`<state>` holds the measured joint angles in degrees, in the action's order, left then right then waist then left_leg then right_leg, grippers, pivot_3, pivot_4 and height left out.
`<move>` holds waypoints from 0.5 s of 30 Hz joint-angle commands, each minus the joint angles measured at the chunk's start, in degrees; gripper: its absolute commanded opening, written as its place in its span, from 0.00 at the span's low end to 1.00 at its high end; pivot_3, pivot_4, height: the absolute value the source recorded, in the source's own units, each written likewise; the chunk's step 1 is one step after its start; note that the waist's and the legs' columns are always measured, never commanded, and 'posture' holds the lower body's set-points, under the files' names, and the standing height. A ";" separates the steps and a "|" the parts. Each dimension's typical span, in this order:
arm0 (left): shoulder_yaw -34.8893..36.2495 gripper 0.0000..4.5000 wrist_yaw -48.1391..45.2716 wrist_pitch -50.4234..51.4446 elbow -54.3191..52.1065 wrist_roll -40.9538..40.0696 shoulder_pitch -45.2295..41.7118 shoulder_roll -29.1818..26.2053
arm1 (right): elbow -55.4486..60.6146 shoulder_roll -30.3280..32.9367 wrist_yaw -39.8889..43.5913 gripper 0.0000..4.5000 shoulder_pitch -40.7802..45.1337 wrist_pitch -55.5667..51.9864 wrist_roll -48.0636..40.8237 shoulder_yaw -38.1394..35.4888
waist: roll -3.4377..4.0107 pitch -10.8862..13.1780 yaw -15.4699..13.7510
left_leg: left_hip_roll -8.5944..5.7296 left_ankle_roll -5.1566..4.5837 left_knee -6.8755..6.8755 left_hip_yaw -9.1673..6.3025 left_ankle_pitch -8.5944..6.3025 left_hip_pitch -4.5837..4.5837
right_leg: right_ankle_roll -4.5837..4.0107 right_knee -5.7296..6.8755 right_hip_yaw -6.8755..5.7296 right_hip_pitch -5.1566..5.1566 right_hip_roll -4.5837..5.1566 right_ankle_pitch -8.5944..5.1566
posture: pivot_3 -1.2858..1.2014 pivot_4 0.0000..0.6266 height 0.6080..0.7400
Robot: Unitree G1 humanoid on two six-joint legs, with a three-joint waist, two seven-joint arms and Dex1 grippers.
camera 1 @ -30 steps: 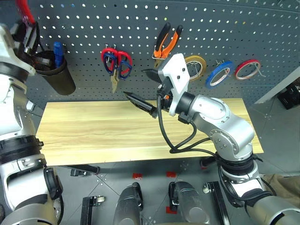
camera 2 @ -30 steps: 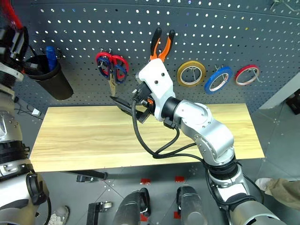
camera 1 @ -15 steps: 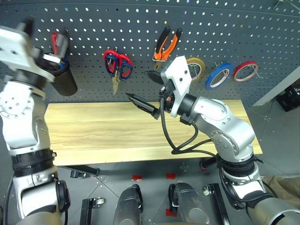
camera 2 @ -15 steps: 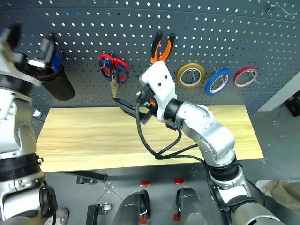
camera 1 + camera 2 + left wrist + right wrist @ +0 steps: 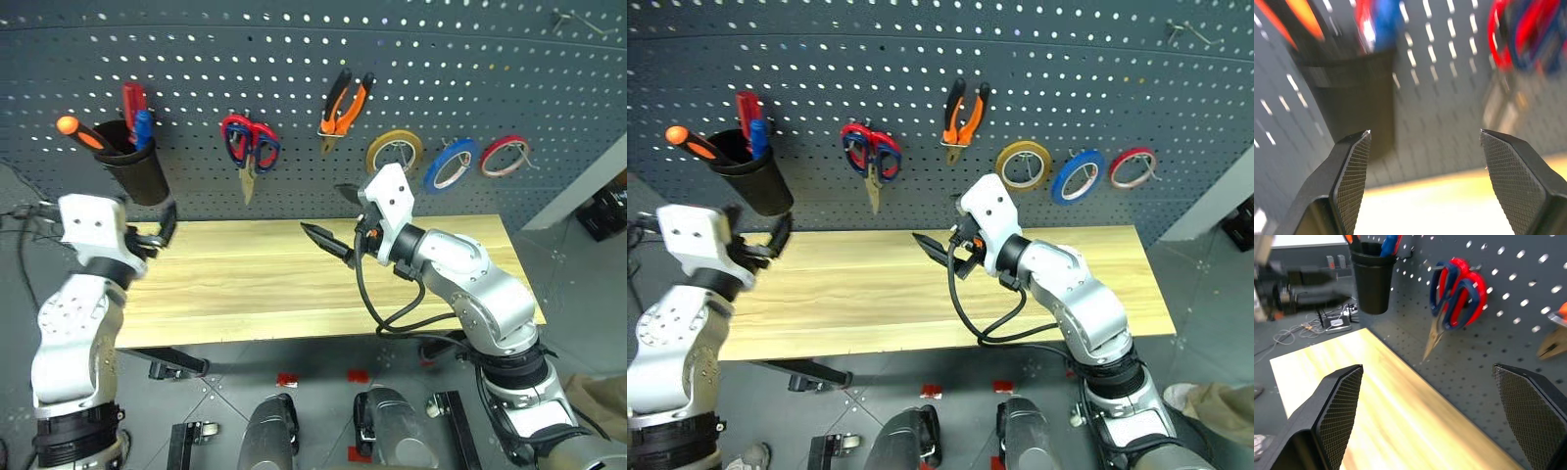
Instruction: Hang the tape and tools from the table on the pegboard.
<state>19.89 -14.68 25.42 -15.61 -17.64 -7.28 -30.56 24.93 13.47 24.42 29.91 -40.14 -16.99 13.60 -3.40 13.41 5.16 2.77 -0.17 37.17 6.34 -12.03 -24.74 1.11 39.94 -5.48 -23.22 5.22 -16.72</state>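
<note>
On the pegboard [image 5: 549,88] hang the blue tape [image 5: 450,163], the orange-and-black pliers [image 5: 344,98] and the red-and-blue-handled scissors [image 5: 1457,293]. The red-handled screwdriver [image 5: 131,99] stands in a black cup [image 5: 139,172] fixed to the board. My left gripper [image 5: 157,235] is open and empty, just below and in front of that cup [image 5: 1352,93], level with the table [image 5: 245,284]. My right gripper [image 5: 331,217] hovers open and empty over the middle of the table, below the pliers.
A yellow tape ring [image 5: 394,153] and a red tape ring [image 5: 505,155] hang on either side of the blue one. The cup also holds an orange-handled tool [image 5: 80,133] and a blue-handled one [image 5: 144,127]. A bare hook sits at the board's top right.
My left gripper let go of the red screwdriver into the cup, opened and dropped to table height. My right gripper sank a little. The camera also shifted.
</note>
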 commanded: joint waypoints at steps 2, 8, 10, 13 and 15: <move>-0.03 0.83 2.76 3.88 -4.33 -0.38 1.57 2.64 | -2.97 2.90 -2.01 1.00 -7.57 11.66 6.81 -0.51 | 0.02 -1.20 -0.40 | -0.02 -0.01 0.01 0.01 0.00 0.00 | 0.00 -0.04 0.01 0.02 0.01 0.00 | 0.45 0.23 1.00; 3.16 0.83 4.43 1.00 -0.95 -0.43 2.61 5.94 | -14.22 2.04 -6.50 1.00 -14.83 27.94 11.73 -5.30 | 0.23 -2.18 -0.13 | 0.03 0.05 0.00 -0.01 0.14 0.06 | -0.19 0.03 0.03 0.02 -0.08 0.12 | 0.45 0.18 1.00; 3.80 0.83 5.03 0.01 -0.09 -0.98 3.66 7.66 | -19.70 2.80 -6.40 1.00 -17.14 33.55 12.91 -6.51 | 0.39 -2.94 -0.08 | 0.02 0.06 -0.02 0.01 0.16 0.11 | -0.22 0.04 0.07 0.02 -0.09 0.14 | 0.45 0.17 1.00; 4.34 0.83 5.29 -2.65 1.02 -0.29 4.84 8.86 | -25.07 2.16 -6.04 1.00 -18.09 37.46 11.39 -9.21 | 0.41 -3.82 -0.07 | 0.01 0.05 -0.12 0.05 0.15 0.25 | -0.22 0.01 0.11 0.11 -0.10 0.13 | 0.45 0.15 1.00; 5.72 0.83 6.33 -3.23 2.58 -1.16 5.61 10.39 | -28.31 0.82 -5.89 1.00 -17.92 37.20 8.67 -11.81 | 0.41 -4.17 -0.07 | 0.00 0.01 -0.10 0.05 0.18 0.26 | -0.22 0.03 0.13 0.12 -0.11 0.14 | 0.46 0.14 1.00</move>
<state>23.46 -9.33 24.13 -13.06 -18.41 -1.80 -20.81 -2.70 15.09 18.55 11.34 -4.70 -5.84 4.47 -2.99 9.24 5.10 2.78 -0.17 37.08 6.40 -11.85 -24.47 0.87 39.97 -5.33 -23.10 5.10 -16.58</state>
